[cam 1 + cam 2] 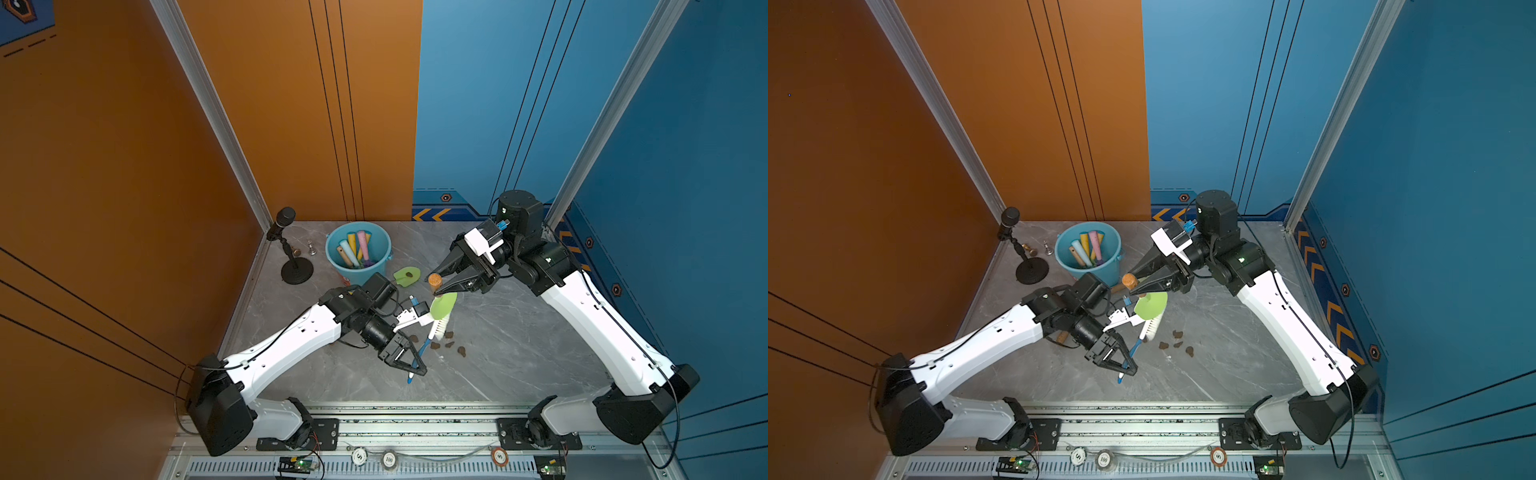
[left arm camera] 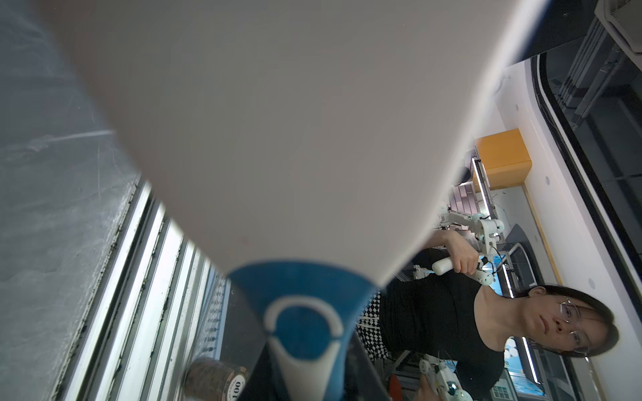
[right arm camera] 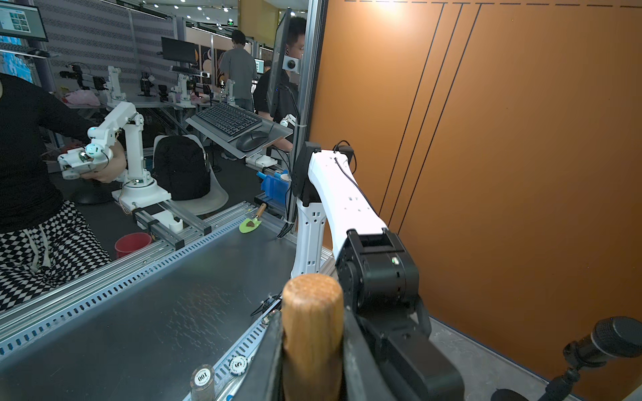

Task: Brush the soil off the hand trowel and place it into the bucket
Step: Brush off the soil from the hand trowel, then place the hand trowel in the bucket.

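Brushing step: right claw [image 1: 436, 286] clamps the trowel [image 1: 443, 306], left claw [image 1: 419, 368] the brush [image 1: 438, 326], apparently against its blade; bucket [image 1: 329, 255] comes next.

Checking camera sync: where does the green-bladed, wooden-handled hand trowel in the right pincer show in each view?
Top view: green-bladed, wooden-handled hand trowel just below centre, clamped in the right pincer.
Top view: trowel likewise.
Left wrist: not in it.
Right wrist: its wooden handle at the picture's bottom edge.
Shared landmark: round poker chip marked 100.

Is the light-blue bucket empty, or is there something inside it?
Not empty. In both top views the bucket holds several pastel-coloured sticks leaning inside.
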{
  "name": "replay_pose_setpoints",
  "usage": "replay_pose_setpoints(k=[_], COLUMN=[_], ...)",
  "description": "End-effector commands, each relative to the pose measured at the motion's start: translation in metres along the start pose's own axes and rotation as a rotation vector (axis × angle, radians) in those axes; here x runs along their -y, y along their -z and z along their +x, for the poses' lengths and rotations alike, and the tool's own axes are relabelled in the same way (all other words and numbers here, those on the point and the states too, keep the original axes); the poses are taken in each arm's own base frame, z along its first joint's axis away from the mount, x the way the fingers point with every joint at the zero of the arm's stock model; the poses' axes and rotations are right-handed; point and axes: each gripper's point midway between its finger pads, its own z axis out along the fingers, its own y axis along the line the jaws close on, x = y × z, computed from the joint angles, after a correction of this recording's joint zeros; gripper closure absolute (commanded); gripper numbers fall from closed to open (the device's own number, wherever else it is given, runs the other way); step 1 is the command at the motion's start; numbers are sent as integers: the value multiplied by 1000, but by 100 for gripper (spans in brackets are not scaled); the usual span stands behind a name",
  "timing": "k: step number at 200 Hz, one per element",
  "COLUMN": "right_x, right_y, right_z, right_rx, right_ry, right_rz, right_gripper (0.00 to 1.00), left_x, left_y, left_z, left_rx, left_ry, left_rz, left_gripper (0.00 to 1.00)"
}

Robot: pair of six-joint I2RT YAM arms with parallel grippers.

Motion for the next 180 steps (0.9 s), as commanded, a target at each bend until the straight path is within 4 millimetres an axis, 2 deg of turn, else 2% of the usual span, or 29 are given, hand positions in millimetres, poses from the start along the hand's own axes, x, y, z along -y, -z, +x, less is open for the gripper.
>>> replay_pose_setpoints(k=[1,19,38,58,68,85,103,120,123,136,158,180], right_x=[4,12,32,65,82,114,152,186,191,213,244,273], right_y=[0,-1,-1,-1,1,7,18,29,29,33,31,28], right_z=[-8,-7,-1,4,5,5,10,23,23,32,49,68], right_rx=[-7,-24,-64,-97,-97,-80,-64,-56,-49,-28,18,55], right_ry=[76,69,75,73,79,100,145,160,168,179,182,191], right_rz=[21,61,164,324,394,539,721,853,870,930,982,1032], right_gripper=[96,97,98,98,97,95,96,97,97,97,97,97], left_x=[-18,-42,-66,-99,-115,-126,-127,-120,-125,-120,-111,-111], left_y=[-15,-11,10,50,77,118,163,208,210,233,255,258], left_z=[14,11,7,5,8,17,27,36,44,53,68,75], left_rx=[-80,-76,-24,83,150,268,420,552,552,617,705,779], left_ry=[0,35,70,167,223,299,351,357,376,373,369,346], left_rz=[-40,-165,-358,-614,-750,-892,-1009,-1147,-1166,-1253,-1350,-1369], left_gripper=[100,100,100,100,100,100,100,100,100,100,100,100])
